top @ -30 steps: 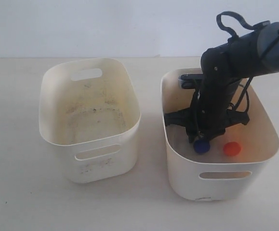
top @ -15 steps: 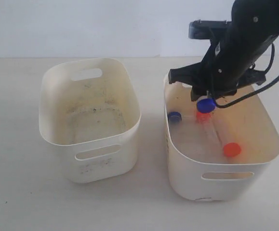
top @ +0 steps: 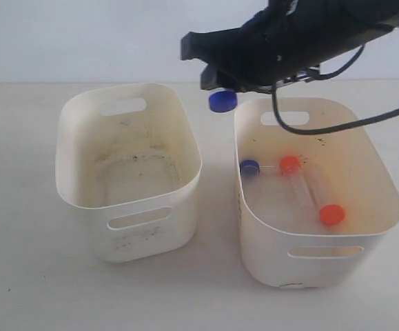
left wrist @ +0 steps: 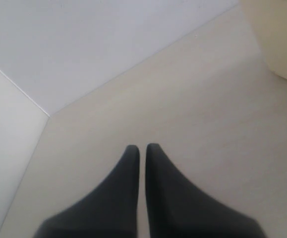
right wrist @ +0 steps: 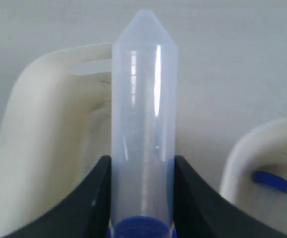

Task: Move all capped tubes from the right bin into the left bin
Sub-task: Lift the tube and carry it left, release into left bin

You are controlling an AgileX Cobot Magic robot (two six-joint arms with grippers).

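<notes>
My right gripper is shut on a blue-capped tube and holds it in the air over the gap between the two bins, by the left bin's far right rim. In the right wrist view the clear tube stands between the black fingers, blue cap at their base. The left bin holds no tubes. In the right bin lie a blue-capped tube and two orange-capped tubes. My left gripper is shut on nothing, over bare table.
Both bins stand side by side on a pale table with a narrow gap between them. A white wall runs behind. A cream bin wall shows at the corner of the left wrist view.
My right gripper has lifted the blue-capped tube out of the right bin and carried it up and left, to the gap between the bins. The other tubes stayed put.
</notes>
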